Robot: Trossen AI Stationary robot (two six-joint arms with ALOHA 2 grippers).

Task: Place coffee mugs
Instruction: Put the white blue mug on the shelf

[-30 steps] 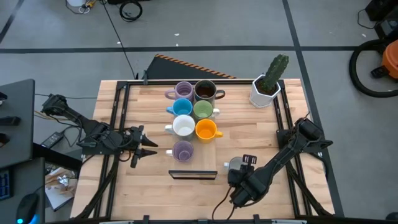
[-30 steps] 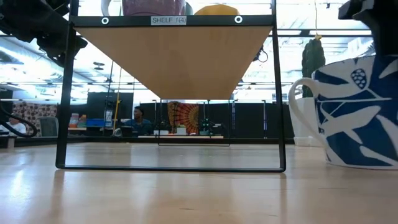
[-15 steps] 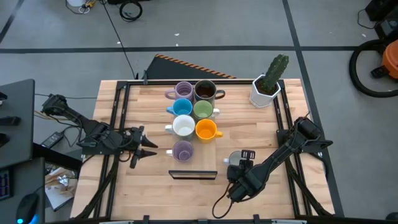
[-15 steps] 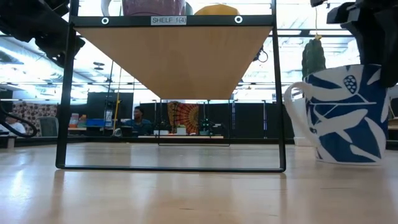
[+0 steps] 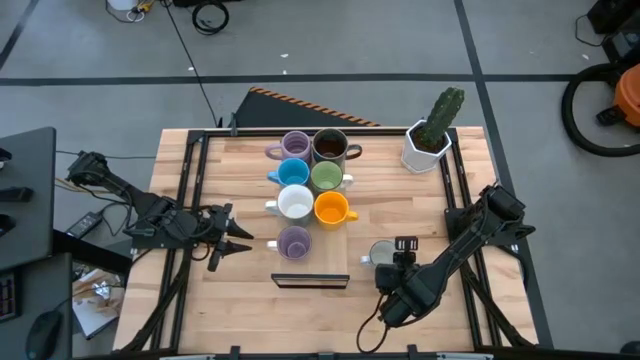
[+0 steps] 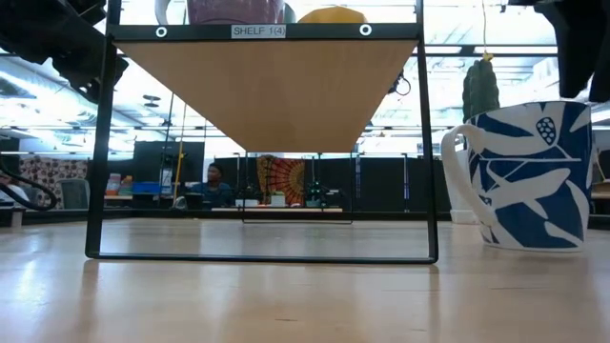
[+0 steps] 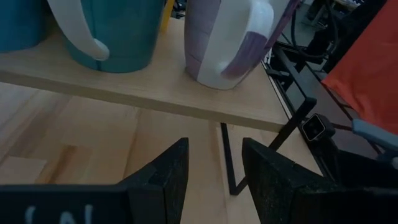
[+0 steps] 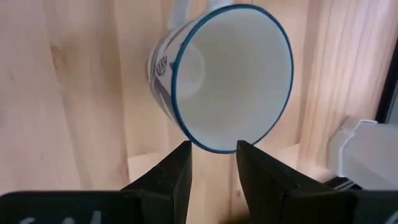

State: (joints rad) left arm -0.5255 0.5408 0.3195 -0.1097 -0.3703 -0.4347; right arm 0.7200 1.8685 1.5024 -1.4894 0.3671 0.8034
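Jaws parted on both grippers, neither grasping anything. We note the tabletop (image 5: 250,300), then the shelf (image 5: 310,215) mid-table carrying seven mugs (image 5: 312,190). Right gripper (image 5: 398,262) hovers over the blue-patterned white mug (image 5: 381,255) near the front edge; left gripper (image 5: 238,243) waits by the left edge.

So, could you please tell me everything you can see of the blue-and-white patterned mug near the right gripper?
The mug is white with a dark blue leaf pattern, a blue rim and a plain white inside; it looks glazed ceramic. It stands upright and empty on the wooden table, apart from the shelf that holds the other mugs. The right gripper, fingers open, hangs just above its rim.
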